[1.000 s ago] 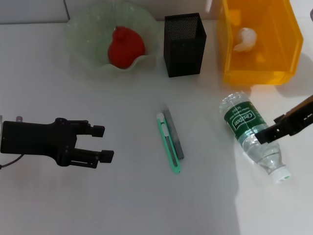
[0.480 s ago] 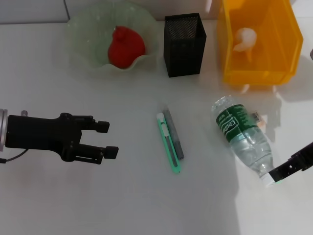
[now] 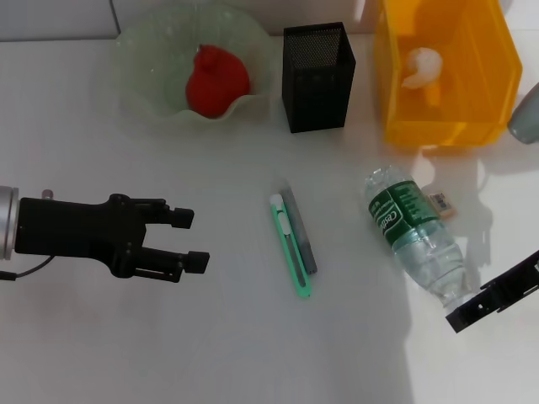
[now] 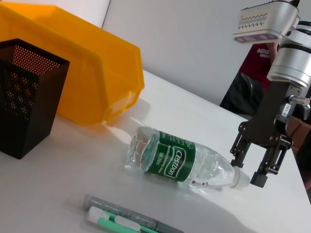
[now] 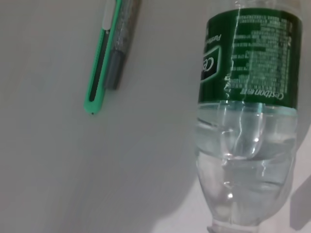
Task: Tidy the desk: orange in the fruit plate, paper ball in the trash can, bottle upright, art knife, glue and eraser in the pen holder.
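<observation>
On the left of the white tabletop (image 3: 210,353), the left pincer (image 3: 187,240) hovers low with its two black fingers spread apart and nothing between them. Behind it stands a pale green wavy-rimmed glass fruit plate (image 3: 139,50) holding a red-orange round fruit (image 3: 216,80). Right of the plate stands an upright black mesh pen holder (image 3: 317,76). In front of the holder, well clear of both pincers, a green-and-white art knife (image 3: 290,248) lies flat, touching a grey glue stick (image 3: 301,236) along its length. Further right, a clear plastic bottle with a green label (image 3: 413,236) lies on its side, its cap end towards the robot's right. A small orange-and-white eraser (image 3: 440,204) lies just beside the bottle's label, on the far side. Behind them sits a yellow plastic bin (image 3: 472,126) with a white crumpled paper ball (image 3: 421,66) inside.

The right pincer (image 4: 251,171) is at the bottle's cap end. The head view shows only a dark edge of it, whereas the left wrist view shows its fingers parted on either side of the cap, not closed on it. The right wrist view shows the bottle's neck up close but none of the fingers.
</observation>
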`<state>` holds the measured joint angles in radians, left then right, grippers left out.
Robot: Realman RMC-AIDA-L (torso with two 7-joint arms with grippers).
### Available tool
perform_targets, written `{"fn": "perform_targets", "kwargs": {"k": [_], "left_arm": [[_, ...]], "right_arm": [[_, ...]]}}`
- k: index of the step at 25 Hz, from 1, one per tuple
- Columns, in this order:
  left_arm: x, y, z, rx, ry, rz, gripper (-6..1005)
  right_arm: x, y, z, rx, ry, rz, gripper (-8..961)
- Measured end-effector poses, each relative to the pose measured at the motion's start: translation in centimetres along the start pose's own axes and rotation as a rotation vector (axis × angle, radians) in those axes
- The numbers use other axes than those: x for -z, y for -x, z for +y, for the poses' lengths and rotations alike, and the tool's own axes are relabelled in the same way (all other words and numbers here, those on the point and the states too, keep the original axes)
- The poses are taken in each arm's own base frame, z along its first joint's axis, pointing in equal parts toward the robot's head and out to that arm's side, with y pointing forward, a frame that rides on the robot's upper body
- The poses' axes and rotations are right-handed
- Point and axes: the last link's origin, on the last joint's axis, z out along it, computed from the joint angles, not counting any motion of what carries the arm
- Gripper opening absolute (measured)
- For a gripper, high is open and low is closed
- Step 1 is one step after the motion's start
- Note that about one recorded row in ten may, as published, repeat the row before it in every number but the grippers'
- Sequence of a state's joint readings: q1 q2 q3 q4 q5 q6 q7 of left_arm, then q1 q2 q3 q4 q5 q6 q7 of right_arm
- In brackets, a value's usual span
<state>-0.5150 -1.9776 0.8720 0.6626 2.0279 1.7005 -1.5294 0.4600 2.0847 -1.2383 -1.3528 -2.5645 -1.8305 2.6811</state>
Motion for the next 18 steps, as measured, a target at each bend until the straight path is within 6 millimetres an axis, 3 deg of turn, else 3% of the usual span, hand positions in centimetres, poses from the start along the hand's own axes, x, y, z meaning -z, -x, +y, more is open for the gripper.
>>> {"fn": "perform_targets", "kwargs": {"k": [13,18], "left_arm": [[-0.1,0.0,0.1,0.000,0.004,-0.001,842],[-0.1,0.0,0.1,0.000,0.005,-0.001,842]], "right_arm": [[-1.5,0.8,0.0,0.025,-0.025,-0.014,544],[-1.4,0.7,0.0,0.025,-0.026,-0.015,438]]}}
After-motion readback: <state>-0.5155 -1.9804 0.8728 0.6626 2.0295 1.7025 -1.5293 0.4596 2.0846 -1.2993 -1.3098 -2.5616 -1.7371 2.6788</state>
